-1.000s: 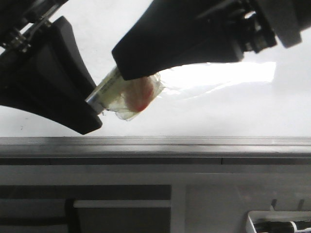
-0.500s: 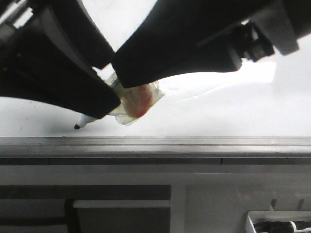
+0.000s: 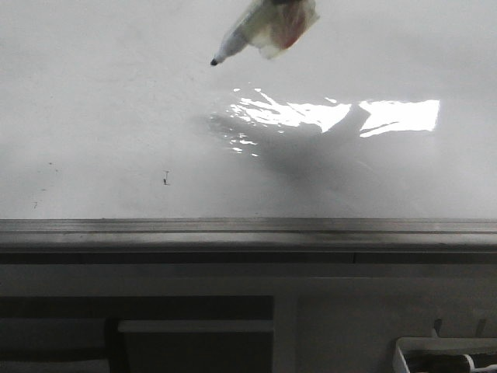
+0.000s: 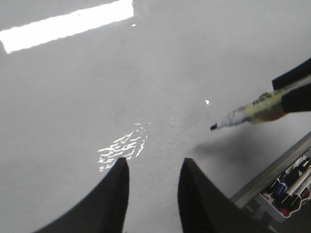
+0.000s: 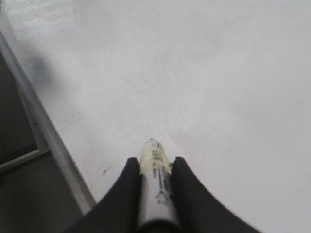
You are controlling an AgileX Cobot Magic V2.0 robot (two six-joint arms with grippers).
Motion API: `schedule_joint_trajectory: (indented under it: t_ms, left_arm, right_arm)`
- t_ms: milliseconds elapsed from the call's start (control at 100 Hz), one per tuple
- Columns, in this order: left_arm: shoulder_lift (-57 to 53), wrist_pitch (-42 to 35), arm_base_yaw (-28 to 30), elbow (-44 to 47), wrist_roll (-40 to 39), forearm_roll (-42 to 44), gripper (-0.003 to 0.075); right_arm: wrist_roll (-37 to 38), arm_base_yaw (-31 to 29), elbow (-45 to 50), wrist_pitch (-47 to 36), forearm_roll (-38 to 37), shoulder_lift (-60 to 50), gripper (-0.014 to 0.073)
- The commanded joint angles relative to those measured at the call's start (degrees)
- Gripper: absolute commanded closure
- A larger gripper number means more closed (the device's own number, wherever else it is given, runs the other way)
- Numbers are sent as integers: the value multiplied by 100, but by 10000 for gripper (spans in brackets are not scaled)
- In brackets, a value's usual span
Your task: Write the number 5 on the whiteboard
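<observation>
The whiteboard (image 3: 116,124) fills the upper front view, glossy white, with a grey metal strip (image 3: 248,230) along its near edge. No number 5 shows on it in any view, only a tiny dark speck (image 3: 165,179). A marker (image 3: 252,29) wrapped in clear tape hangs above the board with its black tip bare and pointing down-left. My right gripper (image 5: 154,164) is shut on the marker's (image 5: 155,179) barrel; its fingers (image 4: 297,99) show at the left wrist view's edge. My left gripper (image 4: 154,162) is open and empty over the board, apart from the marker (image 4: 245,114).
A bright glare patch (image 3: 365,114) lies on the board's right half. Beyond the metal strip (image 4: 272,170) a white tray (image 4: 286,187) holds several spare markers; its corner (image 3: 446,353) shows at the lower right of the front view.
Both dark grippers have left the front view. The marker has risen to the top edge with its tip bare. The left gripper has drawn away from the marker.
</observation>
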Motion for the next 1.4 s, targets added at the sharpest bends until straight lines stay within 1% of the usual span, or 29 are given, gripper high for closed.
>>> schedule_joint_trajectory:
  t_ms: [0,40,60,160,320,400,870,1050,1280,1390]
  left_arm:
    - [-308,-437,144,201,-162,-264,673]
    - [-401,-473,167,349,-162,-279,729]
    - [-424,-488,176,416,-162,-289,740]
    - [-498,-525,176,629,-162,-433,741]
    - [-498,-514,176,680,-162,-519,741]
    - [-498,-514,176,680,-162,-519,741]
    - [-498,-492,176,680,-162,-519,741]
    - [-498,-493,176,680,-162,-519,741]
    - [-498,-493,176,680,-162,-519,741]
    - [-498,-493,176,680,-162,-519,741]
  right_arm:
    - [-34,-234,-365,-191,-177,55,653]
    - [-34,-285,-422,-182,-278,123,653]
    - [-34,-312,-458,-160,-317,155,653]
    - [-34,-327,-581,-125,-458,297,653]
    - [-34,-327,-620,-456,-504,412,653]
    - [-34,-327,-620,-470,-504,465,653]
    - [-34,-327,-567,-224,-507,705,651]
    - [-12,-327,-427,130,-507,705,651]
    - [48,-327,-260,213,-507,705,650]
    - [48,-327,-260,90,-553,647,650]
